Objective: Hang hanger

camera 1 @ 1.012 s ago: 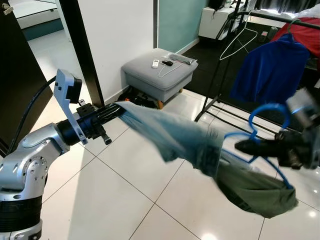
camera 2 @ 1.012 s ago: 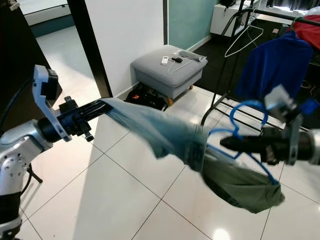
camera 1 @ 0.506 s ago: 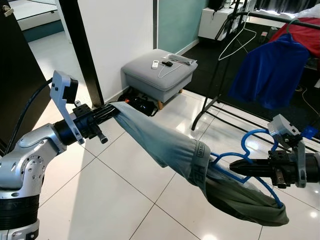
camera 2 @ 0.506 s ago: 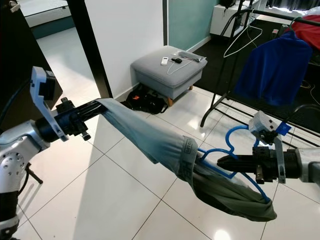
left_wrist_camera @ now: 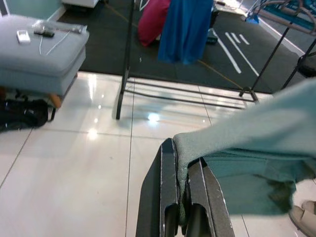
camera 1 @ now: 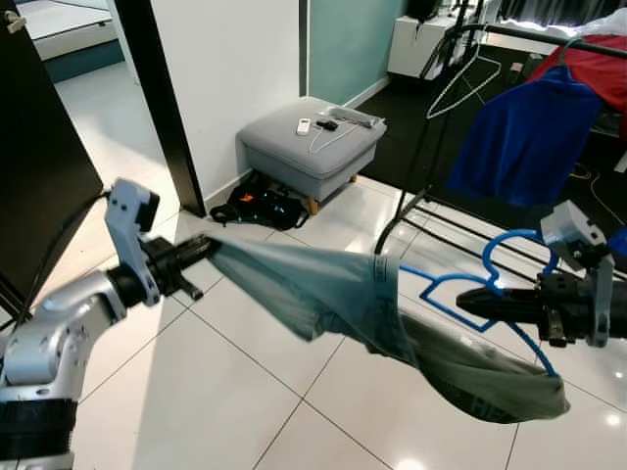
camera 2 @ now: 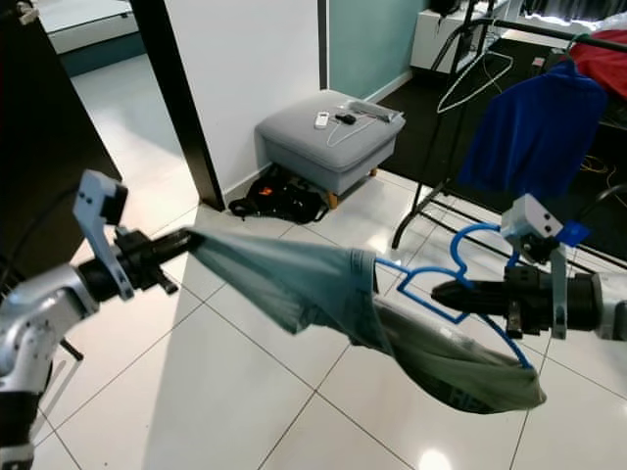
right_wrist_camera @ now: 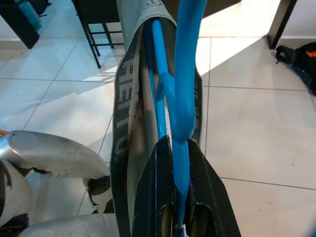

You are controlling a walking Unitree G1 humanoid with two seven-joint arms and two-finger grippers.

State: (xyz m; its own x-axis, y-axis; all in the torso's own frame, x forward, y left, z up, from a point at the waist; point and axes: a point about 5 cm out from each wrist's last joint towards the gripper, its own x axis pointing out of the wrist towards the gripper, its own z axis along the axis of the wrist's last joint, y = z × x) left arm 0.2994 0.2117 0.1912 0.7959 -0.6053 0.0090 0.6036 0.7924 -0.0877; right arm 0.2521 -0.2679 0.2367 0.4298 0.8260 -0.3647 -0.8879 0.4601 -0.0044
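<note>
A pair of light blue-green shorts (camera 1: 323,289) is stretched in the air between my two grippers. My left gripper (camera 1: 204,249) is shut on one hem of the shorts (left_wrist_camera: 237,143), at the left above the tiled floor. A blue plastic hanger (camera 1: 460,294) runs inside the waistband, and its hook (camera 1: 514,245) curls up above my right gripper (camera 1: 470,305), which is shut on the hanger (right_wrist_camera: 178,128) at the right. The dark clothes rack (camera 1: 460,59) stands behind at the upper right.
On the rack hang a blue shirt (camera 1: 529,137), a red garment (camera 1: 602,59) and an empty white wire hanger (camera 1: 462,78). A grey footstool (camera 1: 312,142) with small items stands by the white wall, a black bag (camera 1: 257,208) beside it. A dark panel (camera 1: 39,176) stands at left.
My left arm has dropped and pulled back, so the shorts now lie flatter. The right gripper has lowered the hanger a little.
</note>
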